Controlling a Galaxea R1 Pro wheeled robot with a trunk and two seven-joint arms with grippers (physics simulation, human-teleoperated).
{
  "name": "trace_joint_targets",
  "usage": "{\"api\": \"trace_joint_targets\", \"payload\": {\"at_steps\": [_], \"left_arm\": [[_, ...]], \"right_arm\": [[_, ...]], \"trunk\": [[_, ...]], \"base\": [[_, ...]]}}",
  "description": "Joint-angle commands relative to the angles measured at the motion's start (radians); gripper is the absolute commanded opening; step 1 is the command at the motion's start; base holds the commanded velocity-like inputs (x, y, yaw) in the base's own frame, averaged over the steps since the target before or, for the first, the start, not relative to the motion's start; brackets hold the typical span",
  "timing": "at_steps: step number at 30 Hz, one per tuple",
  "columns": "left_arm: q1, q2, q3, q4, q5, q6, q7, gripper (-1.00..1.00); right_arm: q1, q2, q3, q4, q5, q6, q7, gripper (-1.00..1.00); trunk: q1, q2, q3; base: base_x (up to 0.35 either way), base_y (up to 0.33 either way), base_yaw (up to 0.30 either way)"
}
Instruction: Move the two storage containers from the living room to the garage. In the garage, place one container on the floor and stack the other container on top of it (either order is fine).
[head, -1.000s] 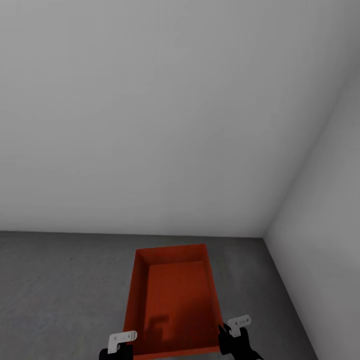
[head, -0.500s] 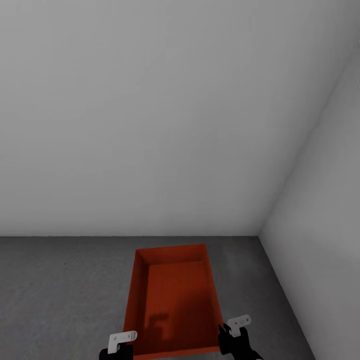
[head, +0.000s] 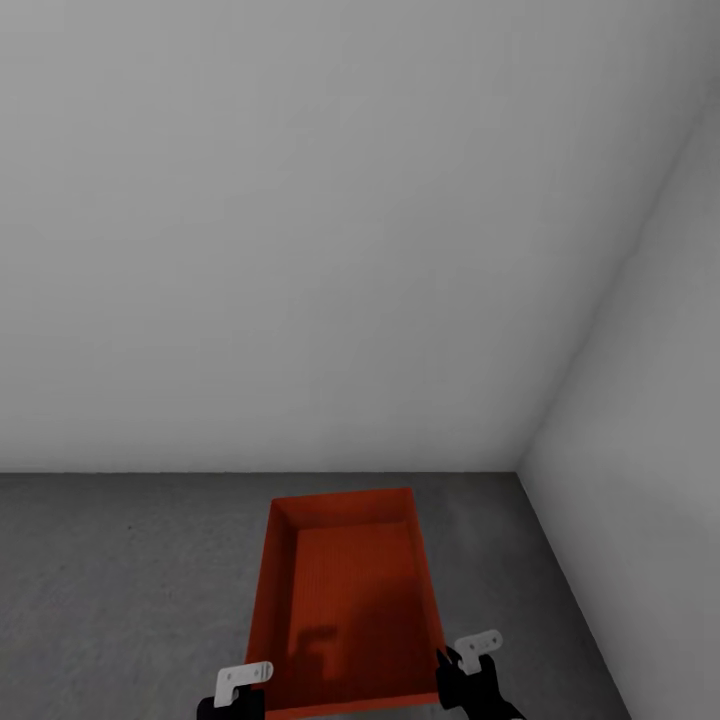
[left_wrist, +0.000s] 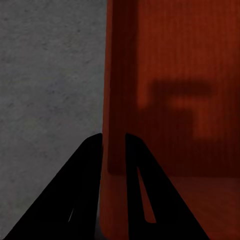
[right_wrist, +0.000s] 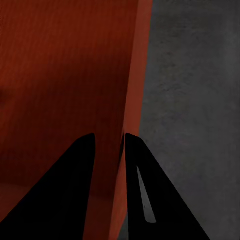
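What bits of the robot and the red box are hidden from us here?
- Head view: the storage container's near rim is in view, but both arms run off the lower edge.
- Left wrist view: the left gripper straddles the wall, covering the part it pinches.
- Right wrist view: the right gripper does likewise.
- Whether it touches the floor: unclear.

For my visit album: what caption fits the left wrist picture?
Left gripper jaws pinch the thin side wall of an orange-red storage container above the grey concrete floor.

left claw (left_wrist: 114, 150) pinching storage container (left_wrist: 170, 90) wall
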Motion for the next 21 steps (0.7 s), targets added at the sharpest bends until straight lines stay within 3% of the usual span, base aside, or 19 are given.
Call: {"api": "trace_joint_targets", "payload": {"at_steps": [1, 21], "left_arm": [[0.000, -0.015, 0.005, 0.003, 0.010, -0.003, -0.009, -1.00], [0.000, -0.014, 0.007, 0.003, 0.010, -0.003, -0.008, -1.00]], "right_arm": [[-0.001, 0.062, -0.012, -0.006, -0.008, -0.060, 0.013, -1.00], [-0.001, 0.062, -0.011, -0.006, -0.005, -0.060, 0.013, -1.00]], "trunk": [[0.000, -0.001, -0.001], [0.000, -0.001, -0.001]], "base": [[0.000, 0.000, 0.000], [0.000, 0.000, 0.000]]}}
